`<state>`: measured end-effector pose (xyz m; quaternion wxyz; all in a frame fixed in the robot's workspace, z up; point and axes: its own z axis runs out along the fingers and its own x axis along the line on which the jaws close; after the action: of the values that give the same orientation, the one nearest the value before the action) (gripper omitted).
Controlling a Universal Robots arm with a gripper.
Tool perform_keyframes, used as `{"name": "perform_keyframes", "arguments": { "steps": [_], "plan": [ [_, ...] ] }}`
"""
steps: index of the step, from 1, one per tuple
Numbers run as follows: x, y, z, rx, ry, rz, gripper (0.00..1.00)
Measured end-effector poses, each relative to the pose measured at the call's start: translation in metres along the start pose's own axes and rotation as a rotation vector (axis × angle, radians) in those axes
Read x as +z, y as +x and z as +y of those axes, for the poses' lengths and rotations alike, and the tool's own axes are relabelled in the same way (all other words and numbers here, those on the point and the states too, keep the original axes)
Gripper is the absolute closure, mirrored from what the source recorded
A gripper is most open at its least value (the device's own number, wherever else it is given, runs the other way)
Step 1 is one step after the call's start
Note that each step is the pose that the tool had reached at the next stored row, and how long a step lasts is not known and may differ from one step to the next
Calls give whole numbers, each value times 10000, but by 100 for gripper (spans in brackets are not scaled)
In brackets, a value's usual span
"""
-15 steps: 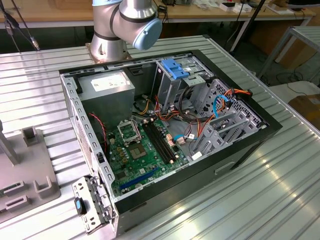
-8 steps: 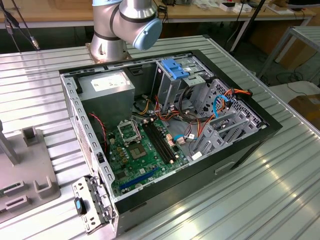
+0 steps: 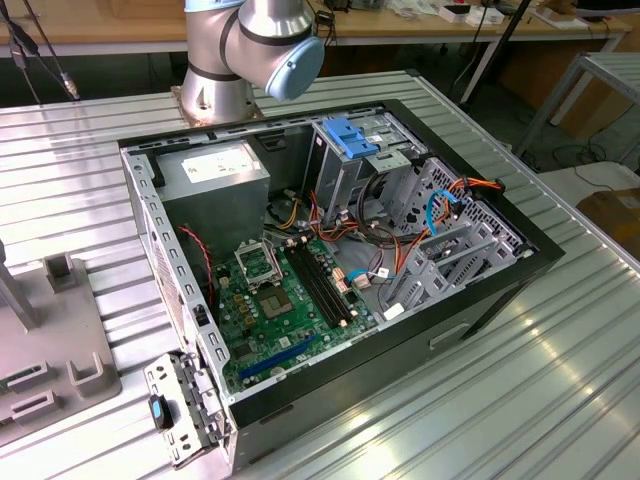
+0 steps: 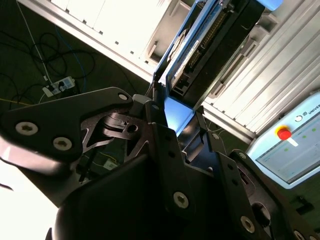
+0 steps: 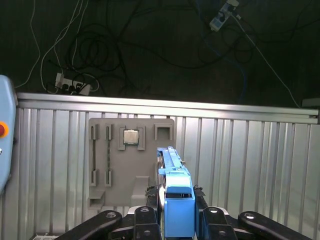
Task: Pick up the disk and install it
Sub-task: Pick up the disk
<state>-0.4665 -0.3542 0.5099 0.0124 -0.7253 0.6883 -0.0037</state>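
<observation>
The gripper (image 4: 176, 114) clamps the blue-railed disk (image 4: 212, 42) edge-on, ribbed metal table (image 4: 272, 75) behind it.

Bright blue ran along the plastic rails of the flat rectangular metal disk (image 5: 176, 200), against the matte black gripper (image 5: 177, 194). The ribbed metal table (image 5: 250, 165) gleamed silver-grey in parallel stripes, its fixture plate (image 5: 115, 167) a plain grey. In the exterior view, the circuit board (image 3: 280, 310) was green within the black-edged computer case (image 3: 400, 375).
</observation>
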Motion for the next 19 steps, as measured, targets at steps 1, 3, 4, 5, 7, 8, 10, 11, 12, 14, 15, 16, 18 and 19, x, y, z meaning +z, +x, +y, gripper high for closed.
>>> {"name": "perform_keyframes", "arguments": {
  "steps": [1, 3, 4, 5, 7, 8, 10, 11, 12, 14, 15, 16, 18, 19],
  "plan": [
    [0, 0, -1, 0, -1, 0, 64],
    [0, 0, -2, 0, 0, 0, 64],
    [0, 0, -2, 0, -1, 0, 64],
    [0, 0, -2, 0, 0, 0, 64],
    [0, 0, -3, 0, 0, 0, 64],
    [0, 0, -3, 0, -1, 0, 64],
    [0, 0, -5, 0, 0, 0, 64],
    [-1, 0, -9, -1, -1, 0, 64],
    [-1, 1, -13, -1, -1, 1, 64],
    [0, 1, -29, -1, -1, 0, 64],
    [1, 2, -38, -1, 0, 0, 64],
    [1, 3, -50, 0, 0, 1, 64],
    [2, 4, -85, 0, 0, 0, 64],
    [2, 6, -108, 0, 0, 0, 64]
  ]
}}
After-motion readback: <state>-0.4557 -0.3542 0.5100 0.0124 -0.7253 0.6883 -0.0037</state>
